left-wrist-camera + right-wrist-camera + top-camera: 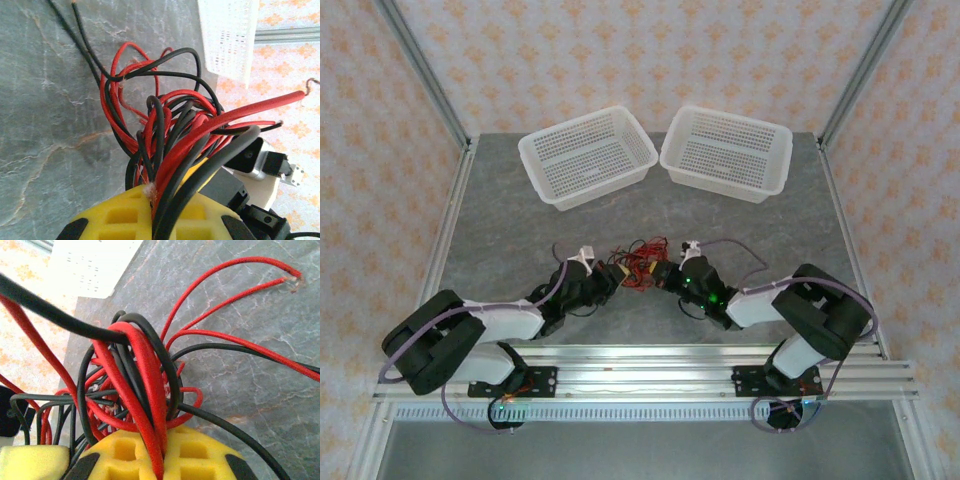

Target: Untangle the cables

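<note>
Grey marbled table (500,230) carries everything. Nearest, the left gripper (608,282) and right gripper (667,278) face each other, both clamped on the cables (640,262). The red-and-black knot sits between them, probably gripped from both sides for pulling apart. Beyond stand a left basket (570,125) and a right basket (741,117), likely for freed strands.
</note>
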You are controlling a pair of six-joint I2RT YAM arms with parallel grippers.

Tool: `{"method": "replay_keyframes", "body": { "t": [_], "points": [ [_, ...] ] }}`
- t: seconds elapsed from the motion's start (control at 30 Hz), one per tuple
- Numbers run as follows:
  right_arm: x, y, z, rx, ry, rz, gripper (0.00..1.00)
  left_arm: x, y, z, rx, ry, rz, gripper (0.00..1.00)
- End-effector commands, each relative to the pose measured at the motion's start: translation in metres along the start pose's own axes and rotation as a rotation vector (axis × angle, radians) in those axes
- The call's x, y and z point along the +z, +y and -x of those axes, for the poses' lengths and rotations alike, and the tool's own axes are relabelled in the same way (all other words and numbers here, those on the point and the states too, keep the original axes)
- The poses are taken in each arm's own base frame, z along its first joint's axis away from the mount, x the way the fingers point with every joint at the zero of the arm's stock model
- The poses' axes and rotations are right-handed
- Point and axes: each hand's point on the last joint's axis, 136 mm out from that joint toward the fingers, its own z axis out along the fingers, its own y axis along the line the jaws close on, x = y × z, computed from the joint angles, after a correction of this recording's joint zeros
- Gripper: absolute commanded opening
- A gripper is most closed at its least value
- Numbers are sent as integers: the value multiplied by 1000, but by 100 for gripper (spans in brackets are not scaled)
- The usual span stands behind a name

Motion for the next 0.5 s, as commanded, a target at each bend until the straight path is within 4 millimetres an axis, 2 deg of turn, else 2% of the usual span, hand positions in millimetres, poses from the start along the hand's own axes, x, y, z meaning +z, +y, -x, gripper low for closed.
{"method": "replay_keyframes", "body": {
  "t": [0.0,0.1,0.17,0.3,0.43,0.47],
  "points": [
    [-2,17,19,-83,-74,25,0,-5,-17,9,34,-40,-44,0],
    [-10,20,23,-225,-54,-24,0,-6,-8,16,153,-69,64,0],
    [-15,20,19,-373,24,-80,0,-10,0,27,281,-107,190,0],
    [-29,17,1,-586,217,-127,0,-27,11,56,500,-199,424,0],
    [-42,12,-14,-674,394,-109,0,-39,4,75,633,-268,510,0],
    [-43,13,-16,-681,423,-95,0,-40,1,76,651,-274,508,5]
  ]
}}
